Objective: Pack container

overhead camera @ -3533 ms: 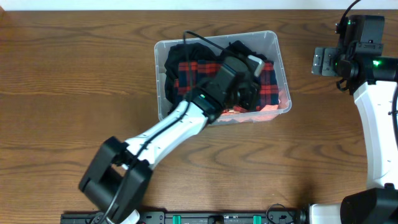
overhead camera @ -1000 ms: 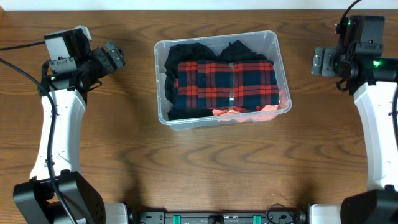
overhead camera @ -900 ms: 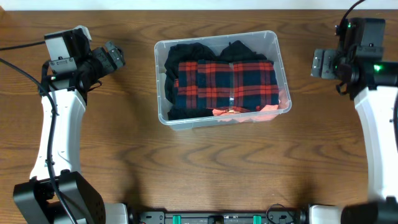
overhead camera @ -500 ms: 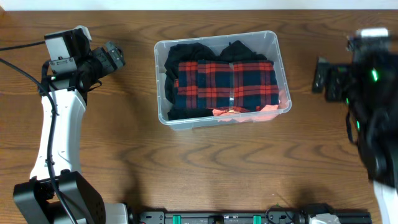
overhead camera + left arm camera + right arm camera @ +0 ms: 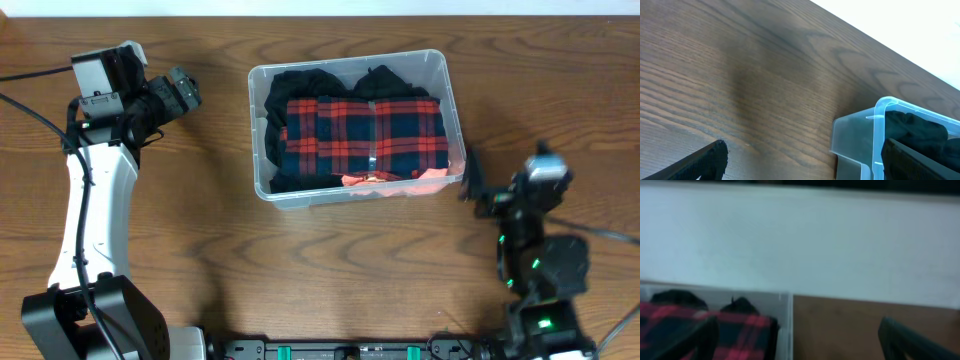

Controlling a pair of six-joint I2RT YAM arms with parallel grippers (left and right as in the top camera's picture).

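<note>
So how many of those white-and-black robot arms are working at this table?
2. The left arm reaches alongside one short end of the clear plastic bin; the right arm sits folded by the opposite end's near corner. None looks hidden.

Left arm (image 5: 95, 210): extended. The white link runs from the base at lower left up to the wrist at upper left, where the arm bends.

Left gripper (image 5: 188, 92): points to the right in the overhead view. In the left wrist view its two dark fingers (image 5: 700, 161) sit at the lower corners, parted wide.

Right arm (image 5: 540, 275): folded close above its base at lower right, green indicator lights lit.

Right gripper (image 5: 473, 188): at the arm's upper-left end in the overhead view. The right wrist view is blurred; the dark fingers show at both lower corners, set wide apart.
</note>
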